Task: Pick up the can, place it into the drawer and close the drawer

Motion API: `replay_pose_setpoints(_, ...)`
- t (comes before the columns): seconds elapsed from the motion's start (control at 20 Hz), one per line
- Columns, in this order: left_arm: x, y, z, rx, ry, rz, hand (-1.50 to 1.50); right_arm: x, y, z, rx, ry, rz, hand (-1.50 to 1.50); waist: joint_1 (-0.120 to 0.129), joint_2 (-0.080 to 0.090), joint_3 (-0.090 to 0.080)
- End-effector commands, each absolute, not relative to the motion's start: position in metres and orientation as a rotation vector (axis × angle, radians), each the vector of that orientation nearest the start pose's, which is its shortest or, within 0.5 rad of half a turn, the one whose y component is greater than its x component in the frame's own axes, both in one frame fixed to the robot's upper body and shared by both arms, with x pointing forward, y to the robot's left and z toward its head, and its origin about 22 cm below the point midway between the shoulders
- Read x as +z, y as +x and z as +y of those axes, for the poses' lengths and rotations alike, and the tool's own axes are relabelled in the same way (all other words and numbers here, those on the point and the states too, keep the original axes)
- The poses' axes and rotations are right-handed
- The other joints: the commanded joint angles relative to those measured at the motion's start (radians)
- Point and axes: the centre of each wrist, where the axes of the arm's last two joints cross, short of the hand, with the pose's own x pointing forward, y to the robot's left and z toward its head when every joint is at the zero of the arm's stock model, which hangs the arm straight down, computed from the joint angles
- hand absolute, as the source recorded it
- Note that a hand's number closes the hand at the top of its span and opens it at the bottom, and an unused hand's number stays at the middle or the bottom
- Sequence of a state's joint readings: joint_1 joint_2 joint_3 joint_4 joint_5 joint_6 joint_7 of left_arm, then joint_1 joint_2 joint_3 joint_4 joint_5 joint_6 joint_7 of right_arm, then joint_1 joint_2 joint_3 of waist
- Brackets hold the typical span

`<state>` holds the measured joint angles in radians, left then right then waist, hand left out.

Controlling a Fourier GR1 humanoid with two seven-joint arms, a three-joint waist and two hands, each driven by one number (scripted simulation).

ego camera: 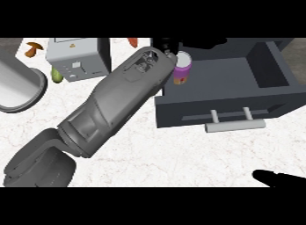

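A white marbled counter (201,158) carries an open dark grey drawer (272,66) at the right and a grey appliance (78,57) at the left rear. The left hand (164,45) is a black patch past its wrist, just beside the purple can (183,68) upright in the drawer's left rear (its grasp cannot be told); the right hand (279,179) is cut off at the lower right, pose unreadable. Open marble stretches before the drawer's handle (234,125).

Left hand (165,45) beside purple can (183,70) (white-topped), standing in open grey drawer (227,90), marbled counter (181,158)
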<state>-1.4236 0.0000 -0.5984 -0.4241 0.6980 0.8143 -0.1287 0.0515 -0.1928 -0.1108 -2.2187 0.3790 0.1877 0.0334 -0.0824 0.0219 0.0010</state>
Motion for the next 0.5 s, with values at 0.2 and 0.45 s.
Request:
replay_pose_setpoints(0.2,0.187,0.423,-0.019,-0.039,0.242,-1.813,-1.5,0.139,0.213,-0.261,0.808,-0.844,-1.894,-1.5,0.046,-0.009,0.0)
replay_pose_setpoints(0.45,0.197,0.418,-0.026,-0.034,0.208,-1.797,-1.5,0.115,0.242,-0.252,0.951,-0.933,-1.79,-1.5,0.079,-0.016,0.0)
